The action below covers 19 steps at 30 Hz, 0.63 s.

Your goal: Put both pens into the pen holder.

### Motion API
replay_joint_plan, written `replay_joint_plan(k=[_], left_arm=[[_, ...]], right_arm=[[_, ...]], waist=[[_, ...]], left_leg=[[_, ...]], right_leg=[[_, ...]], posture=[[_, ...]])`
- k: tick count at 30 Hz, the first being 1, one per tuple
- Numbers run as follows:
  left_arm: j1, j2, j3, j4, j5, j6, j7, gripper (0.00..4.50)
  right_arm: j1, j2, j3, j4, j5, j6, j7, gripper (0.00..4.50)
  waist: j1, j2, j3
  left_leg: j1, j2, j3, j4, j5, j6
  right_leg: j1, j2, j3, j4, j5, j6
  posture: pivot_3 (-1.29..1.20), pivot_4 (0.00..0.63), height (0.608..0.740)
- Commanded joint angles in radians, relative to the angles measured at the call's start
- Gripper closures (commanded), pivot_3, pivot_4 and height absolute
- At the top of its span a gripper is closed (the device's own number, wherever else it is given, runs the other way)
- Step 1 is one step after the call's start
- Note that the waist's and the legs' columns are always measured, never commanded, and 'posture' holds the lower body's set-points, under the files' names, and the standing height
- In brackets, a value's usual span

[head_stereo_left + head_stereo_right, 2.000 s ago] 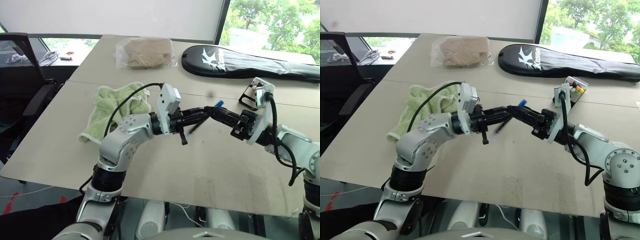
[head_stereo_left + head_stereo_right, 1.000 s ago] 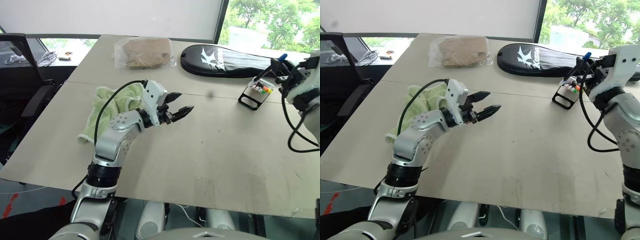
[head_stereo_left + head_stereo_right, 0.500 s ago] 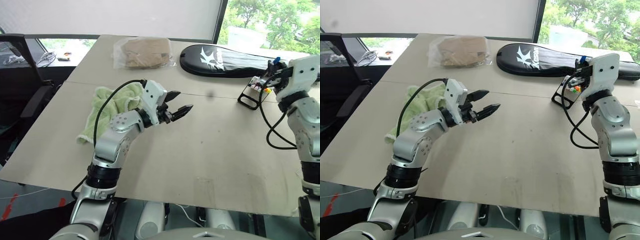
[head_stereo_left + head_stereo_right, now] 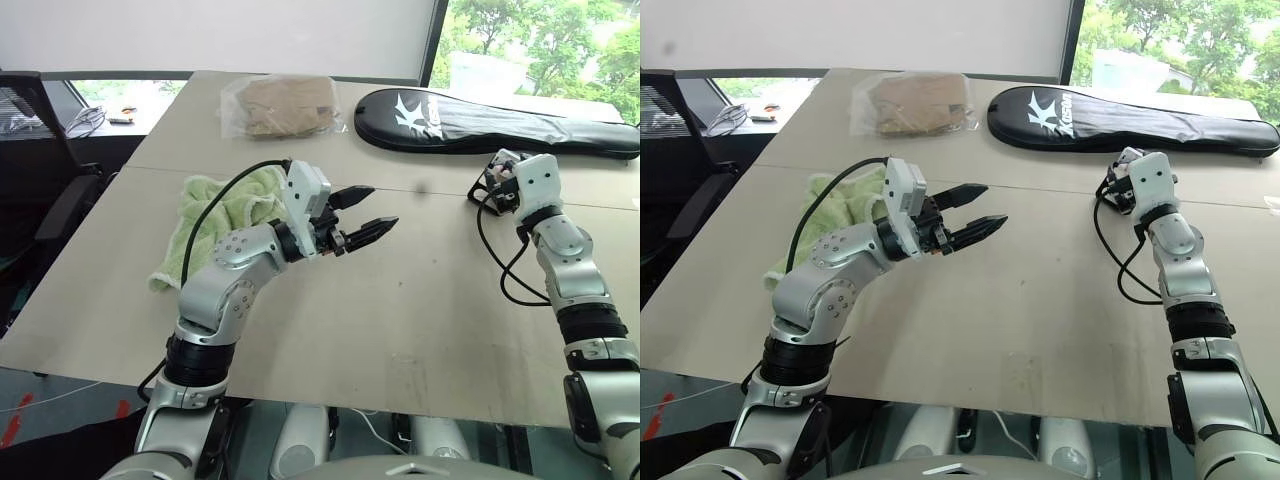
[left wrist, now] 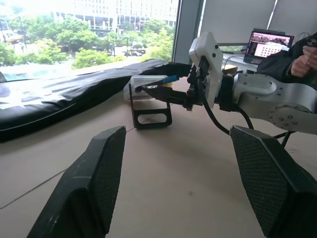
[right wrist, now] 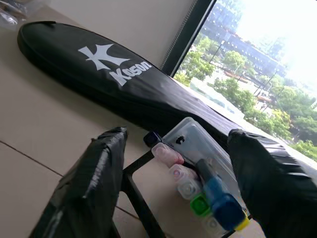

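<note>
At the pen holder (image 6: 198, 163): releasing blue pen (image 6: 218, 191) from wide right pincer (image 6: 178, 163); left pincer (image 4: 362, 212) idling wide, empty; no loose pen left on table, apparently.

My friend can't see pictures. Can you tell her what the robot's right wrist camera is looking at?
The right pincer is open, its two black fingers on either side of the pen holder, where a blue-capped pen rests among colourful marker tips. Behind it, a long black racket bag lies on the table by a window.
</note>
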Motion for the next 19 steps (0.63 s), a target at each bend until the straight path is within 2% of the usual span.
replay_joint_plan(k=[1, 8, 11, 14, 19], left_arm=[[-0.010, 0.006, 0.018, -0.054, -0.029, 0.003, -0.002, 1.01], [0.041, 0.022, 0.049, -0.049, -0.004, -0.018, 0.050, 1.01], [0.095, 0.031, 0.091, -0.056, 0.003, 0.026, 0.124, 1.01], [0.169, 0.059, 0.112, -0.102, 0.004, 0.049, 0.152, 1.01], [0.342, 0.132, 0.212, -0.216, -0.053, 0.110, 0.162, 1.01]], right_arm=[[0.027, -0.024, -0.048, -0.102, 0.023, 0.009, 0.034, 0.05], [0.301, -0.107, -0.130, -0.609, 0.247, 0.273, 0.236, 0.05], [0.510, -0.184, -0.206, -0.811, 0.366, 0.399, 0.342, 0.05], [0.683, -0.229, -0.300, -0.904, 0.438, 0.456, 0.415, 0.05], [0.921, -0.271, -0.437, -0.940, 0.462, 0.448, 0.545, 0.05]], waist=[[0.000, 0.000, 0.000], [0.003, 0.000, 0.000], [0.004, 0.001, 0.000], [0.006, 0.000, 0.000], [0.003, 0.001, 0.000]], left_leg=[[0.000, 0.000, 0.000, 0.000, 0.000, 0.000], [0.000, 0.002, -0.001, -0.001, 0.000, 0.000], [0.000, 0.002, -0.001, -0.001, 0.000, 0.000], [0.001, 0.003, -0.002, -0.001, -0.001, 0.000], [0.002, 0.003, -0.001, 0.000, -0.001, 0.000]], right_leg=[[0.000, 0.000, 0.000, 0.000, 0.000, 0.001], [0.000, -0.001, -0.001, 0.000, 0.001, 0.004], [0.000, -0.001, -0.001, 0.000, -0.002, 0.006], [0.002, -0.002, -0.002, 0.000, -0.004, 0.005], [0.001, -0.003, -0.001, 0.000, -0.004, 0.005]], posture=[[0.00, 0.150, 0.740], [0.00, 0.150, 0.740], [0.00, 0.150, 0.740], [0.00, 0.150, 0.740], [0.00, 0.150, 0.740]])
